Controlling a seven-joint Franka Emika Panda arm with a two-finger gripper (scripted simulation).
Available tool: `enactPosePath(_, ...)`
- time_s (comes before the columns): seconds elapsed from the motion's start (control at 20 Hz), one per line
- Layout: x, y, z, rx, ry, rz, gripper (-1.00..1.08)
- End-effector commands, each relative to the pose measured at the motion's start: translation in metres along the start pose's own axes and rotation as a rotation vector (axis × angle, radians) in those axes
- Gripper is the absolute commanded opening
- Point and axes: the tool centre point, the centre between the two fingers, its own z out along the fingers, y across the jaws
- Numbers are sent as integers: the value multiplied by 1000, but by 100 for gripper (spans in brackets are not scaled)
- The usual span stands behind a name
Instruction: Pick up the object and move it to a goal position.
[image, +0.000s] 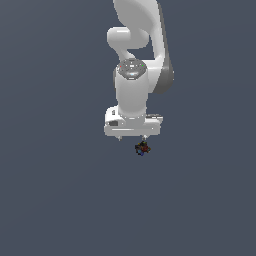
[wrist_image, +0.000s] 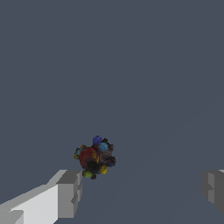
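Object (wrist_image: 95, 157), a tiny dark lump flecked red, blue and green, lies on the plain grey worktop (image: 50, 200) beneath the pincer (image: 132, 137). Spread wide and holding nothing, the pincer looks poised for a descent. In the wrist view the lump sits off-centre, close against one finger (wrist_image: 68, 194) and well apart from the other (wrist_image: 213, 190).

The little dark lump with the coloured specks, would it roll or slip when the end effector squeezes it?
The lump looks knobbly and irregular, so it probably won't roll far. Its bumpy surface may give the pads uneven contact, so it could twist or pop out. It is far smaller than the open end effector, so it is likely light and easily nudged aside by one finger.
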Motion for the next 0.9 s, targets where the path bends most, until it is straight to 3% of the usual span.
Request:
enactPosePath(0.0, -1, -1, 2, 0, -1, 17, 100)
enactPosePath(0.45, -4, -9, 13, 0, -4, 131, 100)
enactPosePath(0.85, -11, -19, 29, -3, -7, 306, 100)
